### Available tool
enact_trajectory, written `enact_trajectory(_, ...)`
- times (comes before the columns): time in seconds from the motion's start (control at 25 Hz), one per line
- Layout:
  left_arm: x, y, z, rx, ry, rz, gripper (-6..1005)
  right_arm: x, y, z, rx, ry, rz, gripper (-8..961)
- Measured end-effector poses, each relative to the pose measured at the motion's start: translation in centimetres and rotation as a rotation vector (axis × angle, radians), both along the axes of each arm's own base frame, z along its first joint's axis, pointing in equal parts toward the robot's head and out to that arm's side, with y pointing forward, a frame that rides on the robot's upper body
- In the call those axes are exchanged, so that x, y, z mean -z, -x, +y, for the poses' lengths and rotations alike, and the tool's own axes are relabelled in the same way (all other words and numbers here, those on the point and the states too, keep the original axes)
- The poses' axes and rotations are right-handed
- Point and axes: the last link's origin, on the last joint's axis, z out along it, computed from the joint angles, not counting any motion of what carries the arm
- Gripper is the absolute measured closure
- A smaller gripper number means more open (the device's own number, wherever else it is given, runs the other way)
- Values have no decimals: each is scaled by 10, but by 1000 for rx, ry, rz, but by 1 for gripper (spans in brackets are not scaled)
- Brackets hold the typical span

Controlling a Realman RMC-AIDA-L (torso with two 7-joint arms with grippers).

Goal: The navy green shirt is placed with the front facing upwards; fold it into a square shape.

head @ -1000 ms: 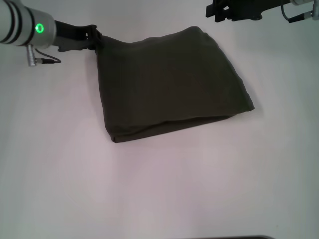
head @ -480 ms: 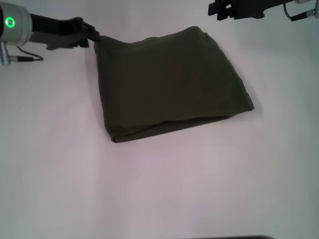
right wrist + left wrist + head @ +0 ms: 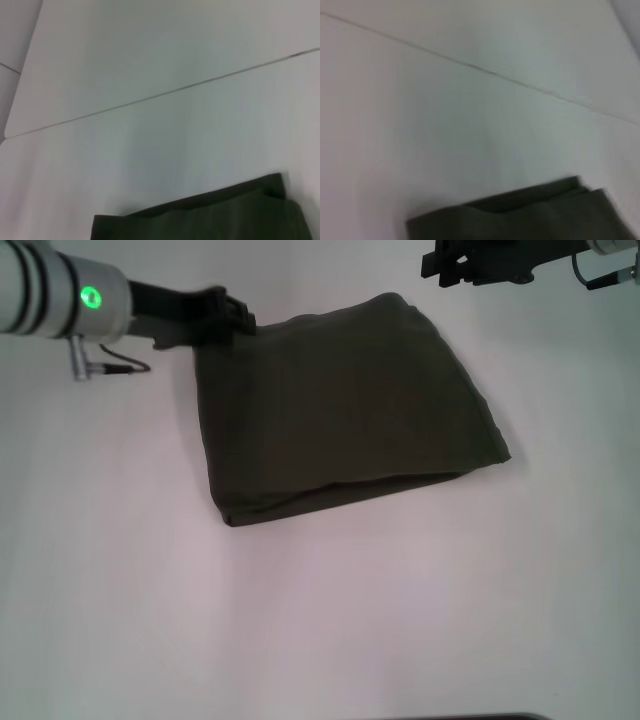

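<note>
- Navy green shirt (image 3: 345,410) is lying folded into a rough square on the white table (image 3: 330,620), layered edges facing the robot; no lettering or label is showing.
- Left gripper (image 3: 238,318) is sitting at the shirt's far left corner; whether it is pinching cloth, I cannot tell.
- Right gripper (image 3: 432,262) is hanging beyond the far right corner, cut off by the frame edge, its spread unreadable.
</note>
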Motion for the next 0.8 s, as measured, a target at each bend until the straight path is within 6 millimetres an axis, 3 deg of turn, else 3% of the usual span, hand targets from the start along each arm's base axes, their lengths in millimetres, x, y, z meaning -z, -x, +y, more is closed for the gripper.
enact_trajectory(0.28,7,14,8,-17,-28,81,715,1,0,-1,3,1,3,665)
enact_trajectory(0.44,-2,21,9,-33,-40,86,742,1,0,-1,4,0,5,665)
enact_trajectory(0.6,-12,24,5,-32,-17,71,867,1,0,-1,2,1,8,665)
enact_trajectory(0.68,-21,22,-2,-10,9,51,930,0,-1,-3,-14,13,3,665)
enact_trajectory(0.8,-36,15,-18,52,68,8,923,-2,-5,-6,-51,15,4,665)
